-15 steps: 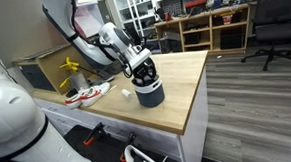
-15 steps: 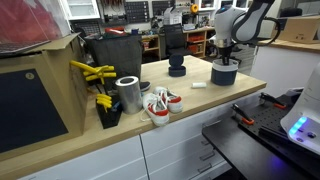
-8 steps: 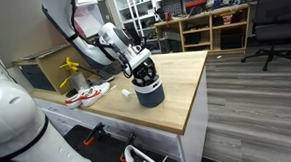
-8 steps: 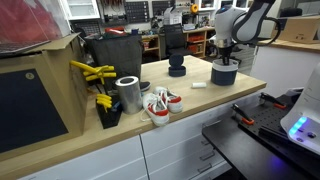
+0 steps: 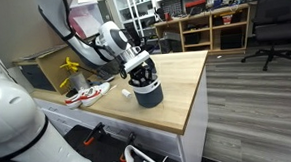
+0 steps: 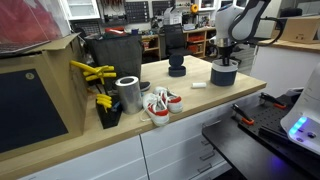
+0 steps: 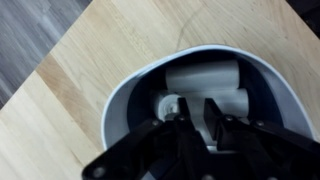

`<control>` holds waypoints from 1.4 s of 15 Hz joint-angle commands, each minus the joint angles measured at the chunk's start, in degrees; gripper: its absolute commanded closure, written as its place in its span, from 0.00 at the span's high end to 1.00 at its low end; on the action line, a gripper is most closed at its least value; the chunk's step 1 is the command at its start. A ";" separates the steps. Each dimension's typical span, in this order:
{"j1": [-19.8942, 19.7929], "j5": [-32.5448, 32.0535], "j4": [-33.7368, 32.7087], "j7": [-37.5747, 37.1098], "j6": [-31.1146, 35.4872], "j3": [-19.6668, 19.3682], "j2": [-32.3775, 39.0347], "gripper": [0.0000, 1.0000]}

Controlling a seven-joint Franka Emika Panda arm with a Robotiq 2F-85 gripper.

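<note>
A dark blue-grey bowl (image 5: 149,93) stands on the wooden table top (image 5: 181,84); it also shows in the other exterior view (image 6: 224,74). In the wrist view its rim (image 7: 113,115) rings several white cylindrical pieces, among them a large one (image 7: 205,75) and a small white roll (image 7: 168,106). My gripper (image 7: 195,118) reaches down into the bowl in both exterior views (image 5: 140,77) (image 6: 224,58). Its fingers stand close together, with only a narrow gap, not yet gripping the white roll. The fingertips are partly hidden by the bowl's wall.
A pair of white and red shoes (image 6: 160,104) (image 5: 87,92), a metal can (image 6: 128,93), yellow tools (image 6: 92,72), a black round object (image 6: 177,68) and a small white piece (image 6: 198,87) sit on the table. An open cardboard box (image 5: 40,71) stands behind. The table edge (image 5: 197,113) drops off near the bowl.
The gripper and wrist have shifted slightly to the left over the bowl. The bowl and the other things have not moved.
</note>
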State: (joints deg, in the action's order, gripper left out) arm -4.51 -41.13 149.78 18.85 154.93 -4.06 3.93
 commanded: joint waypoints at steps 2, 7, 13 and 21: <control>0.60 12.77 1.92 9.40 -2.70 1.97 -0.98 0.18; 1.57 25.42 -0.52 17.77 -14.45 3.93 -1.50 0.19; 1.84 34.38 -3.74 18.58 -21.02 4.09 -2.82 0.62; 2.23 35.01 -7.62 3.47 -17.96 3.63 -2.79 0.18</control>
State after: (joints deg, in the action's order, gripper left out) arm -2.93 -4.24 143.14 28.65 136.80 0.00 1.38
